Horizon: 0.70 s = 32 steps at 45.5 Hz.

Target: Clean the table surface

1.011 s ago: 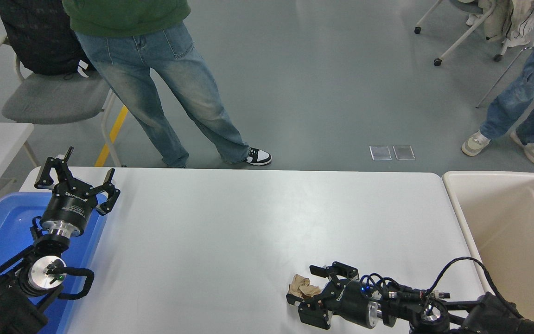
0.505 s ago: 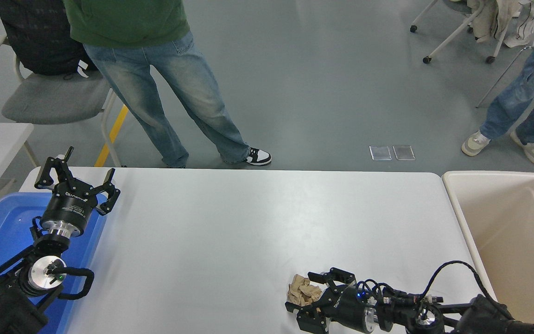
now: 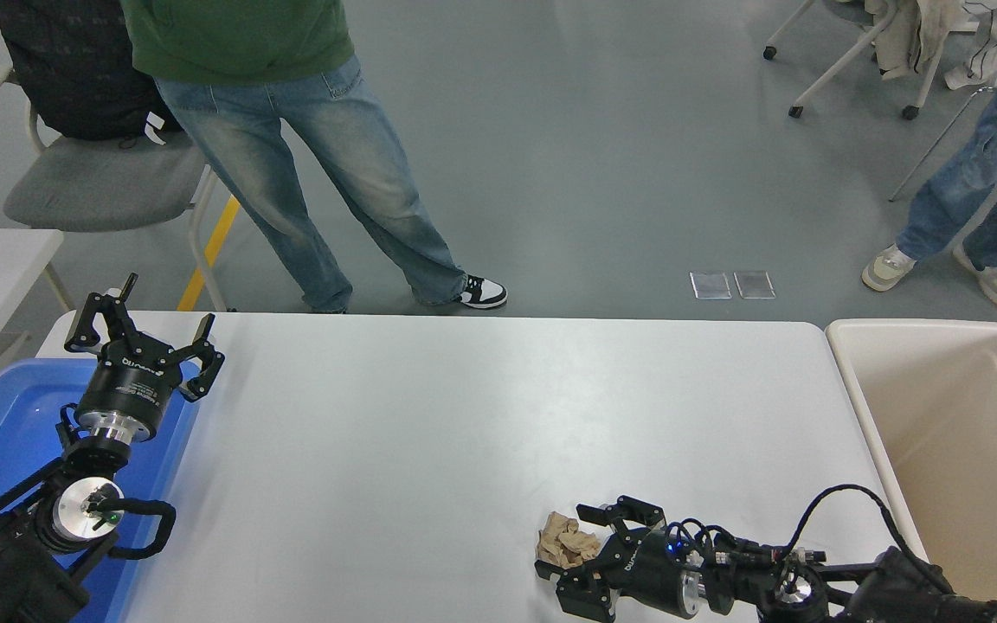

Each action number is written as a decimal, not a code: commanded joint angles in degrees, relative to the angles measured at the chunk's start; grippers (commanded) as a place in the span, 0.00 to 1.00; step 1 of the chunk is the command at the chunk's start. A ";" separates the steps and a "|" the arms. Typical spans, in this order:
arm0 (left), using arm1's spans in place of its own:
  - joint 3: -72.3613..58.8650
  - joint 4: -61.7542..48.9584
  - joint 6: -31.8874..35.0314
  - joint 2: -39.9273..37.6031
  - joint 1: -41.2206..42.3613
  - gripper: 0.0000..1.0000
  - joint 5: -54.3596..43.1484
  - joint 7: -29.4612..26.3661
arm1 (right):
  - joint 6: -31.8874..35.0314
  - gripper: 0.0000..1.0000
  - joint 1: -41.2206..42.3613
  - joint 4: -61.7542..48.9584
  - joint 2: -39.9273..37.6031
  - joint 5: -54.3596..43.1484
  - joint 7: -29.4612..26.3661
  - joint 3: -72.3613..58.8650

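The large white table surface fills the middle of the head view. A crumpled tan paper wad lies on it near the front edge. My right gripper lies low over the table, pointing left, its fingers open on either side of the wad's right part. My left gripper is open and empty, parked upright at the table's far left corner above the blue bin.
A blue bin stands at the table's left end under my left arm. A beige bin stands at its right end. A person in jeans stands behind the far edge; another's legs are at the upper right.
My right gripper has at most shifted slightly around the wad, its fingers about as open as before. The wad and the left arm have not moved.
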 commanded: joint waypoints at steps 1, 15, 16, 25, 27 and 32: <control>0.00 0.00 0.00 0.00 0.00 0.99 0.00 0.01 | -0.12 0.99 -0.23 -0.35 -0.24 0.43 2.07 -0.99; 0.00 0.00 0.00 0.00 0.00 0.99 0.00 0.01 | -0.29 0.99 -0.32 -2.64 -0.24 0.61 2.07 -1.08; 0.00 0.00 0.00 0.00 0.00 0.99 0.00 0.01 | -0.29 0.98 -0.32 -2.64 -0.24 0.61 2.07 -1.17; 0.00 0.00 0.00 0.00 0.00 0.99 0.00 0.01 | -0.12 0.64 -0.32 -2.90 -0.24 0.52 3.83 -1.26; 0.00 0.00 0.00 0.00 0.00 0.99 0.00 0.01 | -0.12 0.58 -0.23 -2.90 -0.33 0.61 3.83 -1.26; 0.00 0.00 0.00 0.00 0.00 0.99 0.00 0.01 | -0.03 0.35 -0.23 -2.90 -0.33 0.61 3.92 -1.26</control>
